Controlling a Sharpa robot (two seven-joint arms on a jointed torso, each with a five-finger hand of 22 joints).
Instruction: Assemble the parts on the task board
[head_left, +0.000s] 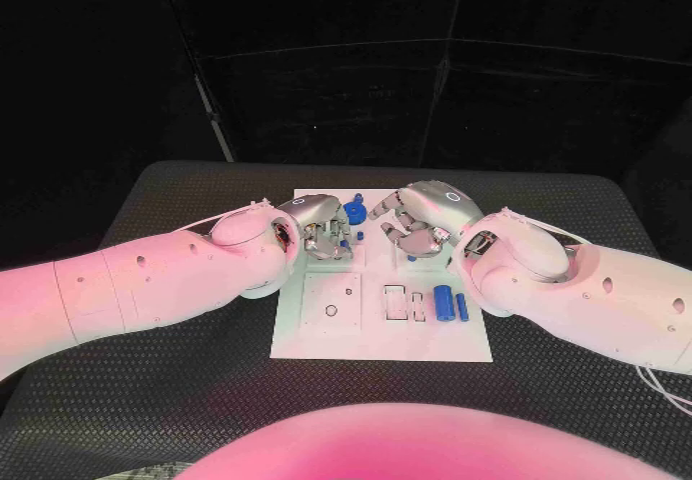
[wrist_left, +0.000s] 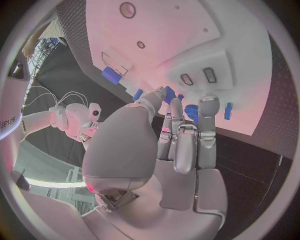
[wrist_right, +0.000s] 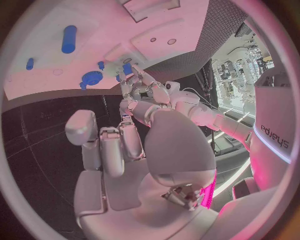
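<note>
Two white, smooth-shelled arms are showing small dark screw holes along their casings. Thin pale cables are running by the wrists; silver segmented left hand (head_left: 320, 238) and right hand (head_left: 410, 226) are ending them.

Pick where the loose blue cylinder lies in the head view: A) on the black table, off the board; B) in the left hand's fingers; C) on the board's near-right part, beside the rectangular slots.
C: the blue cylinder lies on the task board, right of its slots.

My hands (head_left: 329, 232) hide the task board's (head_left: 433, 345) far parts; I cannot confirm any grip.
</note>
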